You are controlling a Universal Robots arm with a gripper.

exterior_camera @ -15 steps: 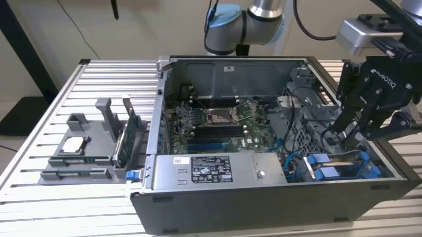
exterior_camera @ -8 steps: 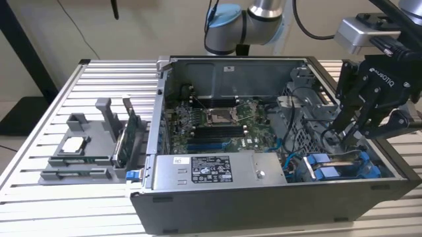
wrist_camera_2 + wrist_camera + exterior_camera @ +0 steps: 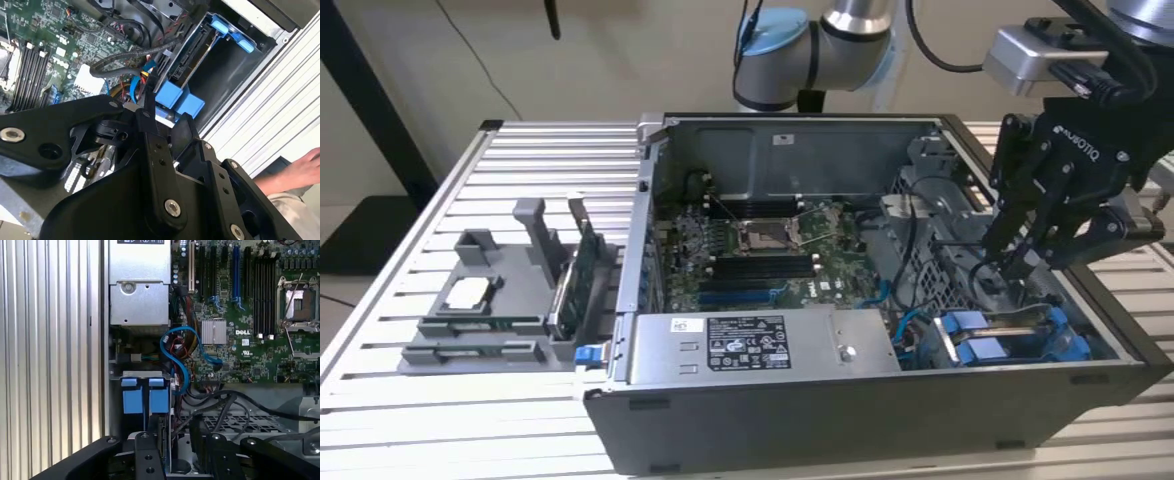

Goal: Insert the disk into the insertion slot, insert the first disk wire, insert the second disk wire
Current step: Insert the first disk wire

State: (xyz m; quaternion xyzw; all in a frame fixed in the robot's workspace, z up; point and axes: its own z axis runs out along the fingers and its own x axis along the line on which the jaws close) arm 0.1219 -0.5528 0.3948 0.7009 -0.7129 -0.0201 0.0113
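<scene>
The disk (image 3: 192,50) sits on edge inside the insertion slot (image 3: 225,80) of the dark drive cage, with blue carrier parts (image 3: 227,27) at both ends. In the exterior view the blue carrier (image 3: 987,338) shows at the case's front right corner. My black gripper (image 3: 1017,262) hangs just above that cage. It is open, and nothing shows between its fingers (image 3: 148,107). In both wrist views the gripper (image 3: 171,437) is above two blue tabs (image 3: 145,395). A blue data wire (image 3: 175,355) and a black, red and yellow wire bundle (image 3: 145,70) lie loose beside the cage.
The open computer case (image 3: 854,400) lies on a slatted aluminium table (image 3: 520,170). It holds the motherboard (image 3: 761,245) and the silver power supply (image 3: 747,345). A grey fixture (image 3: 494,300) with parts stands at the exterior view's left. A person's hand (image 3: 302,165) is beside the table.
</scene>
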